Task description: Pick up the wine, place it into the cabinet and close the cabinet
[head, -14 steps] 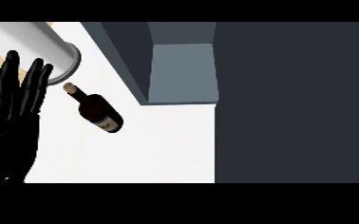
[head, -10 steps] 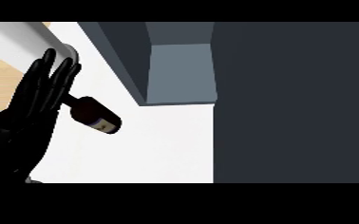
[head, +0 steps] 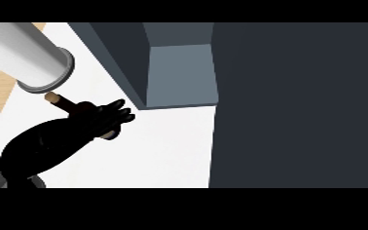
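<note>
Head view: one robot hand point(head: 93, 122) visible, coming in from lower left, so that's the robot's left. Right hand isn't in frame.

Wine bottle point(head: 61, 100) stands upright on the white counter point(head: 165, 146), neck and cork end pointing up-left in view toward the grey cylinder point(head: 36, 58) at the view's upper left. Body of the bottle is behind the hand, mostly hidden; only the cork end and a bit of neck poke out past the knuckles, plus a sliver of tan low by the fingers.

Hand state: fingers bent round the bottle body, tips aimed right toward the cabinet. Looks like they're wrapping it, but can't see underneath, so whether the thumb has closed round it is unclear. My read: grasp in progress, bottle not lifted yet, it seems to stand on the counter.

Why this pose, IMO: bottle is standing upright, so a wrap round the body from the side is the sensible approach vs going for the thin neck.

Cabinet point(head: 179, 73) is just right of the hand, open cavity facing down in view, dark door panel point(head: 287, 102) filling the right side. Short carry once lifted.
</note>
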Motion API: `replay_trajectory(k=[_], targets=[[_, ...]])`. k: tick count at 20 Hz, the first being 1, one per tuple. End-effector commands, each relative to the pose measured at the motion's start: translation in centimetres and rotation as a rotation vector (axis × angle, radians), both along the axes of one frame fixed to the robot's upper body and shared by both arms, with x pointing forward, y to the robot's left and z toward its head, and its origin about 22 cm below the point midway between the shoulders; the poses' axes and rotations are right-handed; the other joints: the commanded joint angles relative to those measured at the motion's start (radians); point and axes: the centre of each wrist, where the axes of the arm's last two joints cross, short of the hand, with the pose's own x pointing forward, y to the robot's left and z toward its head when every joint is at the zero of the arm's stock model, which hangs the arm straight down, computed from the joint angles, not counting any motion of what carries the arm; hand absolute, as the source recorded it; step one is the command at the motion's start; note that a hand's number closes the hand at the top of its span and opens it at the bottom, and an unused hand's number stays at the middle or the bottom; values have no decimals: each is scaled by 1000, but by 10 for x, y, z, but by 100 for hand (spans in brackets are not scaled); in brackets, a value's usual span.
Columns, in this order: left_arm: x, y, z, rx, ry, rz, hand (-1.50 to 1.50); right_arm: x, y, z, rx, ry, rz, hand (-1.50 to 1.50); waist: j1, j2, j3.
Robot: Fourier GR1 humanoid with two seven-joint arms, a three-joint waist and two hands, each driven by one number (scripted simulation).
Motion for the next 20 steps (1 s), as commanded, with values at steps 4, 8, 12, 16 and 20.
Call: replay_trajectory(k=[4, 8, 12, 16, 20], targets=[[31, 71, 41, -5, 70, -183, -150, -34, -4, 33, 5, 24, 35, -150, 24, -9, 2], [47, 101, 74, 7, 111, -193, -150, -64, 6, 56, 21, 37, 35, -150, 33, -10, 2], [58, 100, 95, 11, 148, -225, -150, -77, 12, 66, 17, 40, 50, -150, 42, -10, 2], [59, 112, 94, 32, 161, -219, -150, -82, 13, 68, 10, 49, 20, -150, 52, -10, 2], [68, 111, 99, 58, 145, -222, -150, -85, 23, 76, 45, 52, 11, -150, 50, -11, 2]])
